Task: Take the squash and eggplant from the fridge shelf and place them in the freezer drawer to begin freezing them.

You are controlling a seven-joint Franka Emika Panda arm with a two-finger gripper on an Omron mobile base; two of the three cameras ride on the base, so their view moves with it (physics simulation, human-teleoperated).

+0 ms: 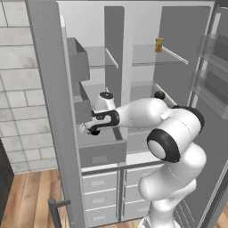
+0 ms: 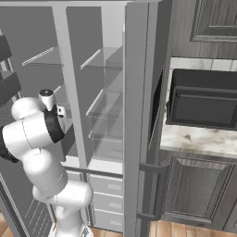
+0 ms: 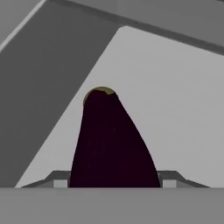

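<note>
Over the freezer drawer (image 1: 103,152) the claw (image 1: 92,130) is squeezed shut on the eggplant (image 3: 111,144). From the hand view, the eggplant is a dark purple lump that stands up between the two finger tips (image 3: 59,180). Its small yellow-brown end points away from the hand. Pale grey floor and a dark grey wall lie behind it.

From the left base view, the claw hangs just above the open top of the freezer drawer, near its left wall. That drawer is a big grey box pulled out of the fridge (image 1: 49,89). It has a flat front with a small dent in it. The eggplant is very hard to make out in this view, because the dark hand and wrist cover it. I cannot tell if it touches the drawer floor.

Up and to the right of the freezer drawer, the squash (image 1: 159,95) sits on a glass fridge shelf (image 1: 147,91). It is a small dark round thing, partly behind the white arm (image 1: 142,113). Higher up, a little yellow-orange thing (image 1: 159,45) stands on the top shelf. Below the freezer drawer are small pale drawers (image 1: 99,182) with flat grips set in their fronts.

From the right base view, the fridge door (image 2: 139,115) blocks much of the inside. The arm's elbow (image 2: 32,132) shows at the left, cut off by the edge.
</note>
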